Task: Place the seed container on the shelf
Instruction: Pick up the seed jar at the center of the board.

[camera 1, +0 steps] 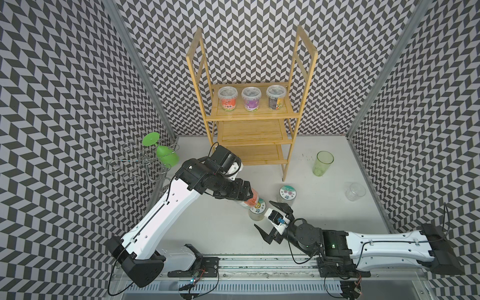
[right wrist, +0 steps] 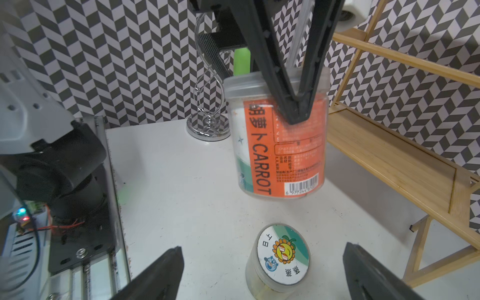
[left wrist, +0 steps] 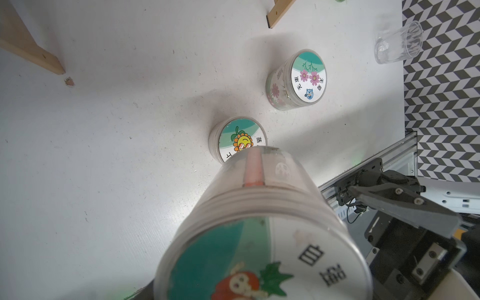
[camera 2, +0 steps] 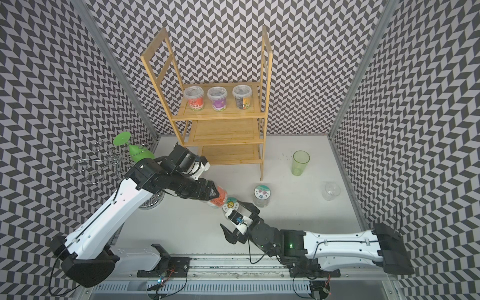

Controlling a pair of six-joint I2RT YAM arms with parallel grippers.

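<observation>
The seed container (camera 1: 251,202) (right wrist: 280,145) is a clear jar with an orange CARROT label. It hangs tilted above the table, and my left gripper (camera 1: 248,193) (camera 2: 213,193) is shut on it near its lid end; the lid (left wrist: 259,259) fills the left wrist view. The bamboo shelf (camera 1: 249,116) (camera 2: 218,117) stands at the back with three tubs (camera 1: 250,97) on its upper board. My right gripper (camera 1: 262,213) (right wrist: 262,247) is open wide well above a sunflower-lidded jar (camera 1: 257,207) (right wrist: 281,255) on the table, not yet around it.
A pink-flower-lidded jar (camera 1: 287,193) (left wrist: 298,80) stands on the table right of the sunflower jar. A green tumbler (camera 1: 324,163) and a clear cup (camera 1: 354,191) are at the right. A chrome wire stand (camera 1: 140,166) holding a green goblet (camera 1: 166,154) is at the left.
</observation>
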